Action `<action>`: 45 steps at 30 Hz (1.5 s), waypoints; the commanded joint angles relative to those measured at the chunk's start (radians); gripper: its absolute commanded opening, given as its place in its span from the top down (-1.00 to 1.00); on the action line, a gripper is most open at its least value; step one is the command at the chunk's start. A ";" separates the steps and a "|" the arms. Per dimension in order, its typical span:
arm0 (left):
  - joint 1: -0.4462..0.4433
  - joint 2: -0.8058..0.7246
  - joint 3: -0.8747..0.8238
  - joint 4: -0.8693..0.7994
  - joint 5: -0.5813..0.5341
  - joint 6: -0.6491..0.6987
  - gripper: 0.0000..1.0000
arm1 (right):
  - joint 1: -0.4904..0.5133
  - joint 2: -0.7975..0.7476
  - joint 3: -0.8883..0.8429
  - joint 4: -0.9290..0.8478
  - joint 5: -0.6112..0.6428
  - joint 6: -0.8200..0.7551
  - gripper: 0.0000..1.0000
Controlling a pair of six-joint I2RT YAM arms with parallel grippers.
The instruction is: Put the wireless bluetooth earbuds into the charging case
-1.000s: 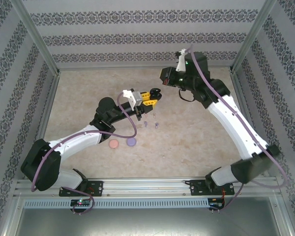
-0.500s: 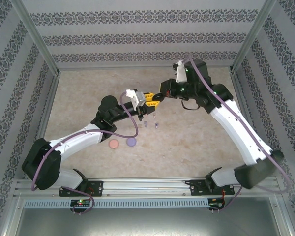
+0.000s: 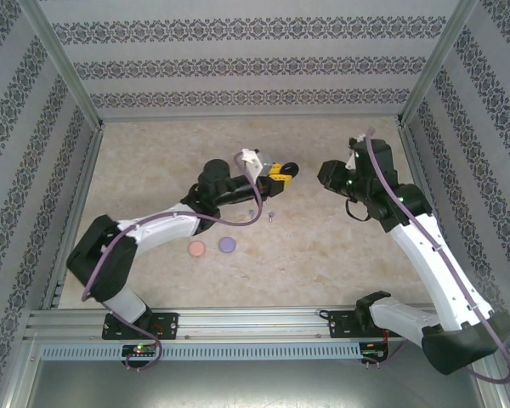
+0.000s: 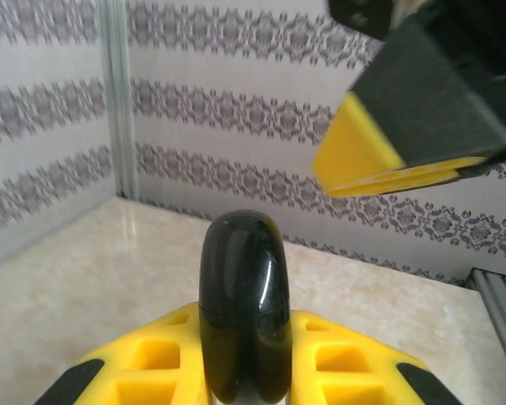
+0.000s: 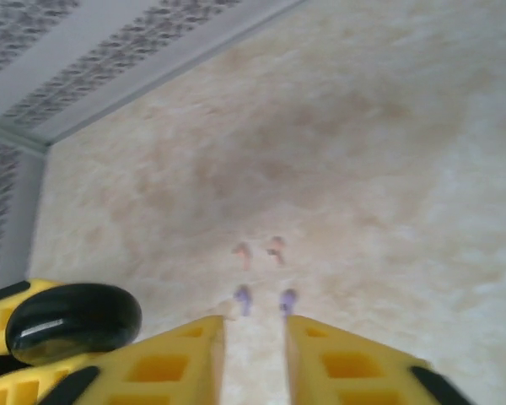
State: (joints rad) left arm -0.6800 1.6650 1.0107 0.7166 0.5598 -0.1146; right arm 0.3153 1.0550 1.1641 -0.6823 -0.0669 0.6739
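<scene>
Holding the black charging case (image 4: 243, 287) up off the bench (image 3: 153, 170), the left tool (image 3: 279, 173) is clamped on the case's lower half. The glossy rounded end stands clear of the yellow fingers (image 4: 346, 363). Whether the lid is open cannot be told.

The right tool (image 5: 253, 324) hangs level with the case, just beside it but apart. Its fingers are narrowly parted with nothing between them, and bare bench shows through the gap.

On the bench below the case, toward the arm bases, lie the pale pink pair of earbuds (image 5: 240, 252) and the purple pair (image 5: 243, 296), close together. A pink disc (image 3: 196, 248) and a purple disc (image 3: 227, 245) lie farther from the case on the same side. No black earbuds can be made out.

The step in hand looks like setting the case down, since the case is sinking toward the bench and the free tool is backing away from it. The next move calls for the left tool to lower the case to the bench while the right tool stays back.
</scene>
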 commanded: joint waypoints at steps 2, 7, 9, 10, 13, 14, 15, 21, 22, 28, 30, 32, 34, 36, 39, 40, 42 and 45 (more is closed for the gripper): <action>-0.062 0.141 0.117 -0.110 -0.071 -0.233 1.00 | -0.041 -0.073 -0.112 0.028 0.068 0.034 0.18; -0.124 0.307 0.234 -0.178 -0.159 -0.404 1.00 | -0.072 -0.123 -0.197 0.028 0.061 0.030 -0.15; -0.138 0.373 0.291 -0.228 -0.173 -0.479 1.00 | -0.083 -0.133 -0.220 0.032 0.051 0.033 -0.24; -0.142 0.401 0.320 -0.250 -0.176 -0.508 1.00 | -0.087 -0.136 -0.231 0.037 0.041 0.033 -0.26; -0.152 0.479 0.393 -0.323 -0.193 -0.588 1.00 | -0.098 -0.142 -0.254 0.056 0.007 0.039 -0.32; -0.154 0.502 0.419 -0.354 -0.202 -0.612 1.00 | -0.100 -0.144 -0.260 0.062 -0.003 0.041 -0.33; -0.156 0.525 0.445 -0.385 -0.205 -0.632 0.99 | -0.104 -0.144 -0.262 0.065 -0.014 0.043 -0.33; -0.156 0.619 0.548 -0.496 -0.200 -0.701 0.88 | -0.114 -0.148 -0.247 0.061 -0.055 0.040 -0.33; -0.156 0.628 0.556 -0.508 -0.197 -0.704 0.85 | -0.114 -0.146 -0.248 0.061 -0.057 0.039 -0.33; -0.156 0.667 0.632 -0.688 -0.214 -0.714 0.58 | -0.114 -0.149 -0.255 0.053 -0.065 0.036 -0.40; -0.156 0.660 0.632 -0.722 -0.235 -0.714 0.46 | -0.115 -0.150 -0.248 0.043 -0.065 0.033 -0.44; -0.156 0.649 0.629 -0.751 -0.255 -0.708 0.35 | -0.115 -0.154 -0.238 0.028 -0.061 0.028 -0.48; -0.155 0.629 0.631 -0.789 -0.279 -0.696 0.01 | -0.117 -0.163 -0.225 0.012 -0.056 0.026 -0.58; -0.152 0.605 0.634 -0.820 -0.299 -0.673 -0.14 | -0.116 -0.171 -0.214 -0.001 -0.053 0.024 -0.60; -0.144 0.556 0.634 -0.868 -0.328 -0.629 -0.31 | -0.119 -0.183 -0.195 -0.022 -0.053 0.028 -0.61; -0.140 0.535 0.626 -0.879 -0.341 -0.614 -0.33 | -0.119 -0.189 -0.191 -0.027 -0.053 0.031 -0.61; -0.129 0.486 0.604 -0.891 -0.367 -0.596 -0.36 | -0.119 -0.205 -0.184 -0.035 -0.048 0.039 -0.61; -0.113 0.403 0.550 -0.900 -0.405 -0.573 -0.37 | -0.120 -0.229 -0.177 -0.047 -0.036 0.042 -0.60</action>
State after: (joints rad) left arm -0.8162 2.1754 1.5955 -0.1226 0.2226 -0.7399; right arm 0.2047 0.8513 0.9554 -0.6964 -0.1207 0.7055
